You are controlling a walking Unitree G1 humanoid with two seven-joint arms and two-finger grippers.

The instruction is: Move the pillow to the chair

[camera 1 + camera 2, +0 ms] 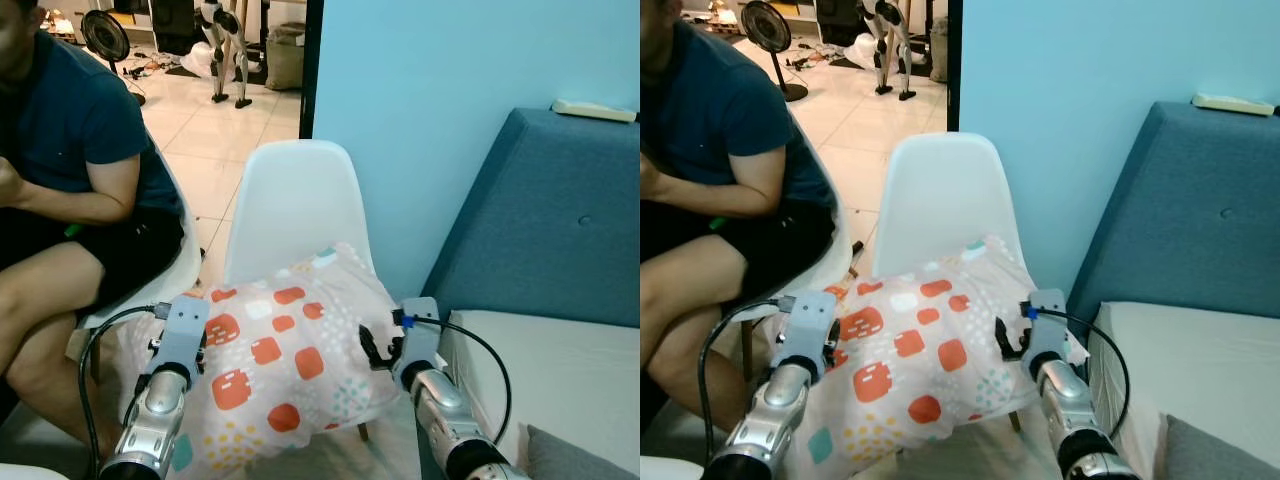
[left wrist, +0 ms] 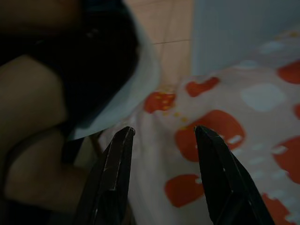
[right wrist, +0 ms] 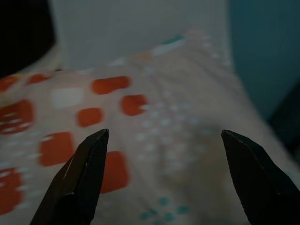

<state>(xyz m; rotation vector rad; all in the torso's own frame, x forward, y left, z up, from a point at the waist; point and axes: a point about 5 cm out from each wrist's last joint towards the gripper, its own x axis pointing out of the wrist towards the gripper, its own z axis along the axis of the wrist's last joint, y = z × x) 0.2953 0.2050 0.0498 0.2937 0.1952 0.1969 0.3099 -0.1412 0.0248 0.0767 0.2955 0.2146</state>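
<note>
Since the pillow [image 1: 285, 360] already lies on the seat of the white chair [image 1: 298, 205], its upper edge leaning toward the chair back and its lower edge overhanging the seat front, the task looks to be at the release stage. Left gripper [image 2: 161, 136] sits at the pillow's left edge, fingers spread apart with only fabric seen beyond them; nothing clamped. Right gripper [image 3: 164, 138] is at the pillow's right edge, fingers wide apart, also released. Wrist views are dim, so contact with the fabric cannot be settled; probably just clear of it.

A person [image 1: 75, 190] sits just left of the chair; a blue sofa [image 1: 560, 240] stands to its right.

Next move, as judged: draw both arms straight back from the pillow without snagging the cover, and check that the overhanging edge does not slide off the seat.
</note>
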